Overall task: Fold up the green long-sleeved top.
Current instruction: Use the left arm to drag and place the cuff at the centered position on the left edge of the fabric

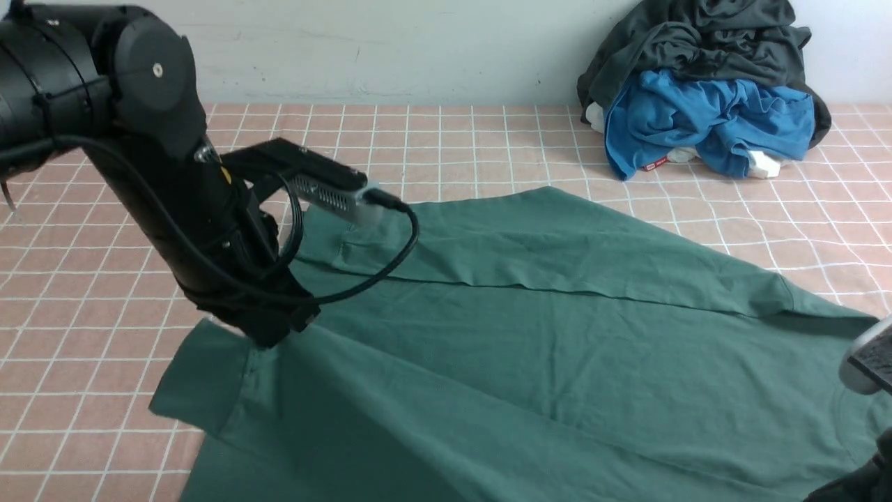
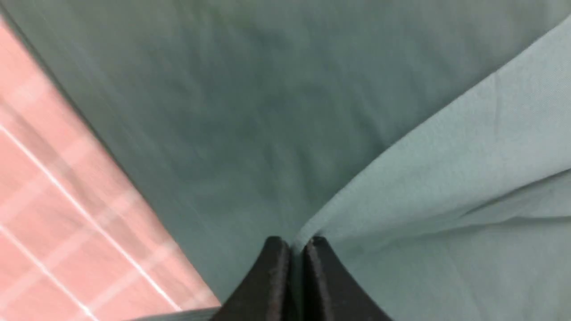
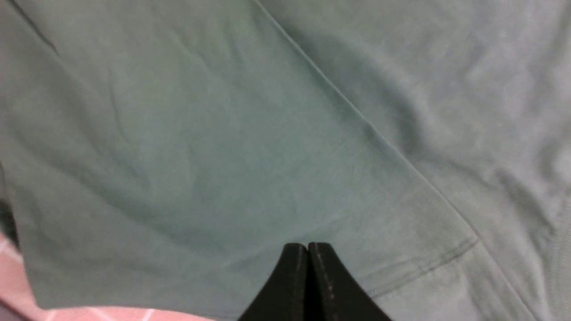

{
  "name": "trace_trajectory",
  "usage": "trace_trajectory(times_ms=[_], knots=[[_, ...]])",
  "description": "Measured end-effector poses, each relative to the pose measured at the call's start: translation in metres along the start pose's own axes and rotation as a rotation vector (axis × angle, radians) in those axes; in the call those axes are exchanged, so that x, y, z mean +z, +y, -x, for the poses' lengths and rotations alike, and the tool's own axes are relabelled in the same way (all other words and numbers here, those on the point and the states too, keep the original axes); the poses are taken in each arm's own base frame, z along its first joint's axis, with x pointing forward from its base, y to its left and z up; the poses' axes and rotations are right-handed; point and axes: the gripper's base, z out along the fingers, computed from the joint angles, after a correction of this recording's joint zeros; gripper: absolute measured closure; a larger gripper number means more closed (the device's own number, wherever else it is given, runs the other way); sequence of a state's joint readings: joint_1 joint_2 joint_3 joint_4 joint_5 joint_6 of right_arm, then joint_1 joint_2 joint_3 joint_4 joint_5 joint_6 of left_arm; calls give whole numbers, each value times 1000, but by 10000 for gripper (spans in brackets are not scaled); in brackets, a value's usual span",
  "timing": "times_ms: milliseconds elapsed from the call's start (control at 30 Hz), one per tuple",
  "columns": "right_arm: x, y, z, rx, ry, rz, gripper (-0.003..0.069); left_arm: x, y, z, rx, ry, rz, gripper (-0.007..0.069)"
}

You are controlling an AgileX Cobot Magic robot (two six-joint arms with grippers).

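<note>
The green long-sleeved top [image 1: 543, 335] lies spread over the pink checked cloth, with a long fold line running across its middle. My left gripper [image 1: 268, 338] holds up its left part, near the sleeve that points left. In the left wrist view the left gripper [image 2: 296, 243] is shut on a raised pleat of the green top [image 2: 446, 178]. My right gripper [image 3: 308, 246] is shut, fingers pressed together with no cloth between them, above the top [image 3: 223, 133] near a stitched hem. In the front view only the right arm's wrist part [image 1: 867, 359] shows, at the right edge.
A heap with a dark grey garment [image 1: 704, 42] over a bright blue garment [image 1: 704, 122] sits at the back right against the wall. Pink checked cloth [image 1: 83, 362] lies bare left of the top and behind it.
</note>
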State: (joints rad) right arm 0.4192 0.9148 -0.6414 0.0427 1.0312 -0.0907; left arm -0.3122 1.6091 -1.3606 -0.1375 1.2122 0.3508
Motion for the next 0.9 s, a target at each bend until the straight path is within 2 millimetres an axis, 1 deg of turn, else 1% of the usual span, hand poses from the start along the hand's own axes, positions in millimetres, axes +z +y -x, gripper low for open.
trace_trajectory(times_ms=[67, 133, 167, 267, 400, 467, 500, 567, 633, 733, 767, 833, 867, 900], knots=[[0, -4, 1, 25, -8, -46, 674, -11, 2, 9, 14, -39, 25, 608], [0, -7, 1, 49, -13, -80, 671, -17, 4, 15, 20, -59, 39, 608], [0, -8, 1, 48, -13, -82, 671, -18, 4, 15, 21, -61, 40, 608], [-1, -10, 1, 77, -17, -105, 661, -20, 7, 25, 27, -73, 48, 608], [-1, -10, 1, 86, -20, -106, 654, -7, 14, 35, 29, -46, 54, 608], [-1, -10, 1, 87, -20, -106, 650, 6, 20, 41, 37, -9, 74, 608], [-1, -10, 1, 87, -20, -106, 650, 7, 21, 41, 38, -7, 76, 608], [-1, -10, 1, 89, -16, -104, 648, 23, 28, 45, 47, 32, 112, 608], [0, -9, 1, 91, -10, -102, 648, 33, 33, 47, 49, 50, 134, 607], [0, -9, 0, 96, -3, -96, 647, 45, 36, 49, 48, 70, 139, 596], [0, -9, 0, 96, -3, -96, 647, 46, 36, 50, 48, 71, 138, 595], [0, -8, -1, 101, 1, -90, 646, 56, 39, 52, 50, 83, 139, 560], [0, -8, -1, 101, 1, -90, 645, 56, 39, 52, 49, 82, 139, 557], [0, -8, -1, 101, 2, -90, 644, 62, 41, 54, 46, 82, 141, 513]])
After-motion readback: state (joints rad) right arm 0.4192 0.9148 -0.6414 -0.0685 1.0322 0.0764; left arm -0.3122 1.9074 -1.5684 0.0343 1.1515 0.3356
